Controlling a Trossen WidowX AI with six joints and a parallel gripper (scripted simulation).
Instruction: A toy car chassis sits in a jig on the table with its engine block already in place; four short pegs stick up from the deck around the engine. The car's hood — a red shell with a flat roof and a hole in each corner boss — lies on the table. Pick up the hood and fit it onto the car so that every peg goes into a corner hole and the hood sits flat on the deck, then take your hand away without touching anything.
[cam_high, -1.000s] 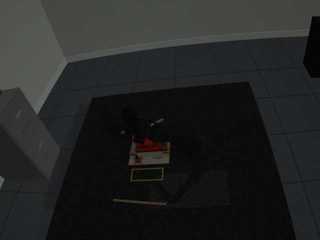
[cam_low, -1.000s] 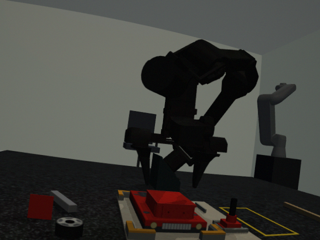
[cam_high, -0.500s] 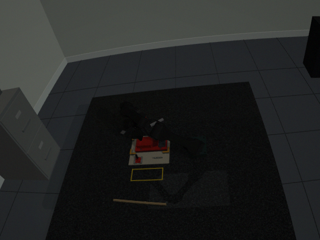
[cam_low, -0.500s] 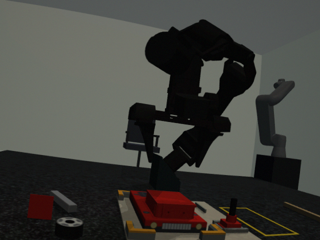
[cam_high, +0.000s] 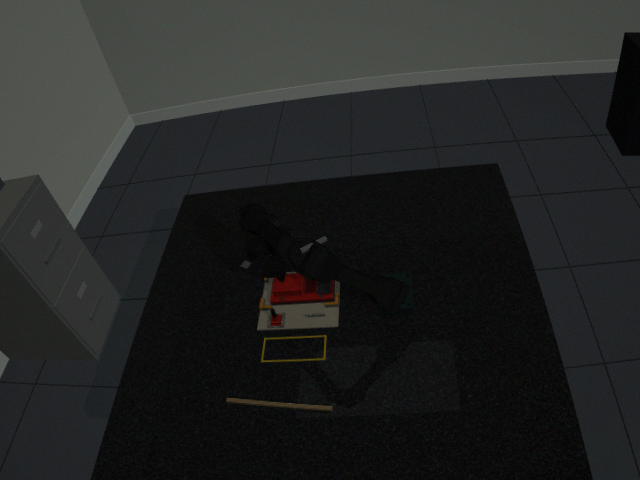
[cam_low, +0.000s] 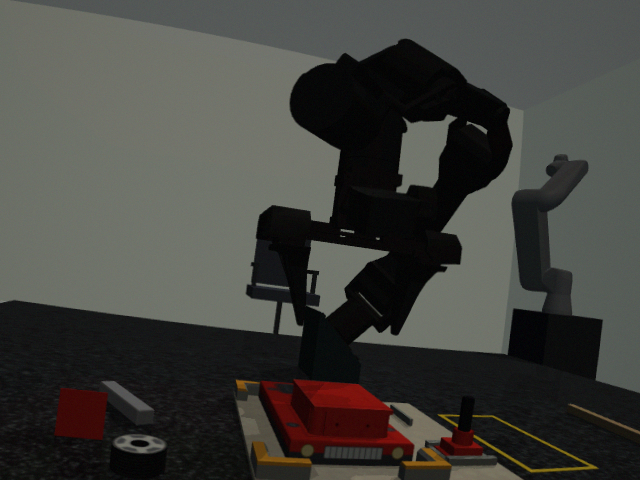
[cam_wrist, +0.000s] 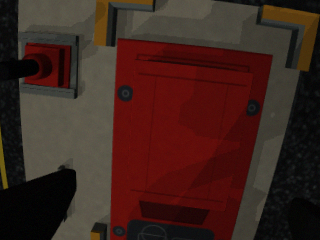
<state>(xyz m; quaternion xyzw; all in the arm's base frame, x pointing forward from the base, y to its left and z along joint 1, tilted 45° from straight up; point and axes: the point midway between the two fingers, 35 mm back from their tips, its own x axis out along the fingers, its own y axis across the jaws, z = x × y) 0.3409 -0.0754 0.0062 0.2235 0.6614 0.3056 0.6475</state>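
Observation:
The red hood (cam_high: 289, 284) (cam_low: 346, 400) (cam_wrist: 185, 125) sits roof up on the red car chassis (cam_low: 279, 413) (cam_wrist: 122, 150). It looks level, with its edges roughly parallel to the deck's. The pegs and corner holes cannot be made out, so their fit cannot be told. The chassis lies in the jig (cam_high: 299, 324) (cam_low: 255, 428) (cam_wrist: 60, 125) between orange-topped corner stops. My gripper (cam_low: 348, 327) (cam_wrist: 183, 195) is wide open and empty, above the hood. In the exterior view its fingertips are clear of the hood; in the wrist view they stand either side of it.
A red block with a black post (cam_high: 276, 321) (cam_low: 460, 444) (cam_wrist: 52, 77) stands in a grey holder on the jig board. Beyond are a yellow outline (cam_high: 294, 360) (cam_low: 563, 469) and a wooden strip (cam_high: 279, 404). A grey bar (cam_low: 129, 403), a wheel (cam_low: 138, 459) and a red plate (cam_low: 81, 413) are opposite.

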